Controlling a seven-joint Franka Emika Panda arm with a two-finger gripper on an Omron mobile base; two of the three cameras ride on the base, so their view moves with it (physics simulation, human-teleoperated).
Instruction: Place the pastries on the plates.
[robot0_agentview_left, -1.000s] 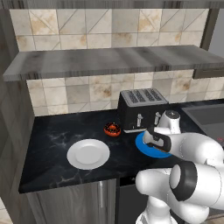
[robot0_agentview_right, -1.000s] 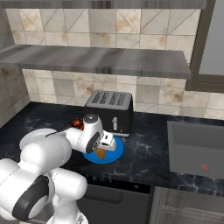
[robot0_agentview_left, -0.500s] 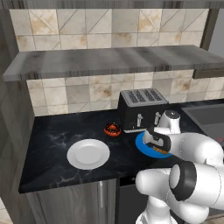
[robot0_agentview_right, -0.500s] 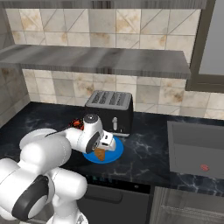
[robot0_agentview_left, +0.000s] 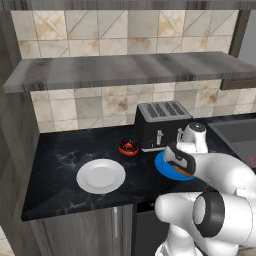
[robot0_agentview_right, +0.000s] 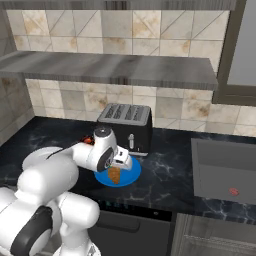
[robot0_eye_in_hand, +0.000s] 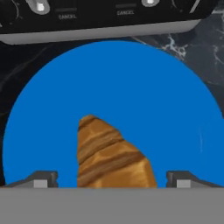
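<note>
— On the blue plate (robot0_eye_in_hand: 175, 109), is your croissant (robot0_eye_in_hand: 111, 155) sitting free?
— You're seeing it lying flat between the parted fingertips (robot0_eye_in_hand: 41, 179) — the gripper (robot0_eye_in_hand: 113, 180) is standing wide, gripping nothing, likely because that drop is done.
— And the donut (robot0_agentview_left: 129, 147)?
— It's waiting beside the toaster (robot0_agentview_left: 162, 122), apart from the white plate (robot0_agentview_left: 101, 176) — you're probably heading there next

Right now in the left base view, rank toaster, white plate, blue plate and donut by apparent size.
1. toaster
2. white plate; the blue plate is partly hidden by the arm, so I can't rank these two
3. donut
</note>
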